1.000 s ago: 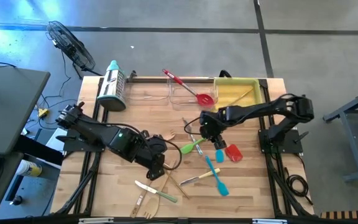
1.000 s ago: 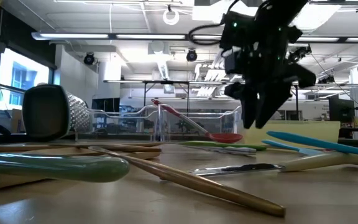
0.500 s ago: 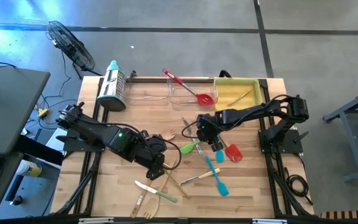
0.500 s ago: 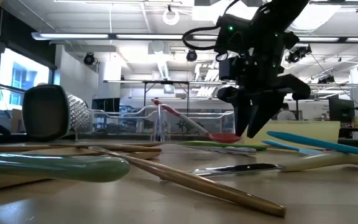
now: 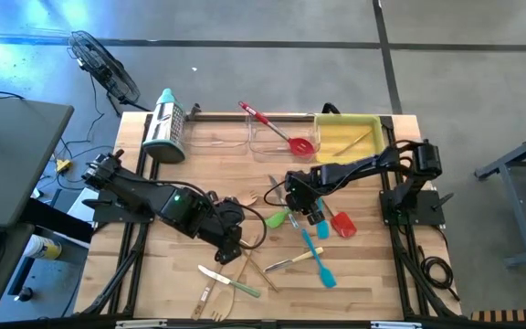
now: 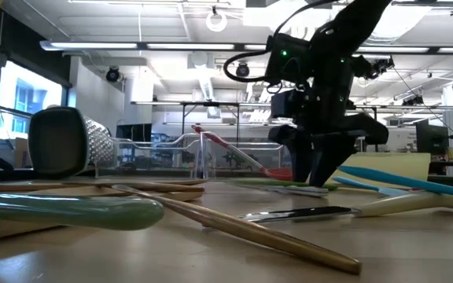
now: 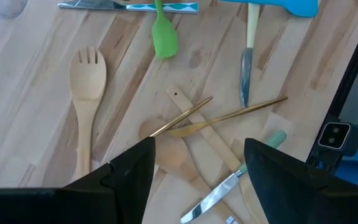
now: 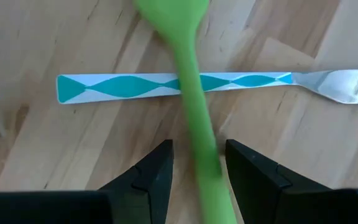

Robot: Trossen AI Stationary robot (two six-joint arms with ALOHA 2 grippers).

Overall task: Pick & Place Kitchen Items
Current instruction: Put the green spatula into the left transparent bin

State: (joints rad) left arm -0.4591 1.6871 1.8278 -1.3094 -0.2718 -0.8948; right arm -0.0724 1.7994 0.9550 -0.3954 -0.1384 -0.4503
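So the right gripper [image 8: 194, 171] is down at the tabletop [image 5: 217, 160] centre, fingers [image 8: 151, 177] parted either side of the green spatula [image 8: 188, 81] handle, which lies across a teal-patterned knife [image 8: 166, 84]. Left gripper [image 7: 197, 165] waits spread wide over wooden utensils around 7 o'clock.

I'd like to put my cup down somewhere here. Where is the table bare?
Bare wood lies between the grater and the left arm, and along the front right edge past the blue spatula. The middle is crowded with utensils, where the right gripper straddles the green spatula.
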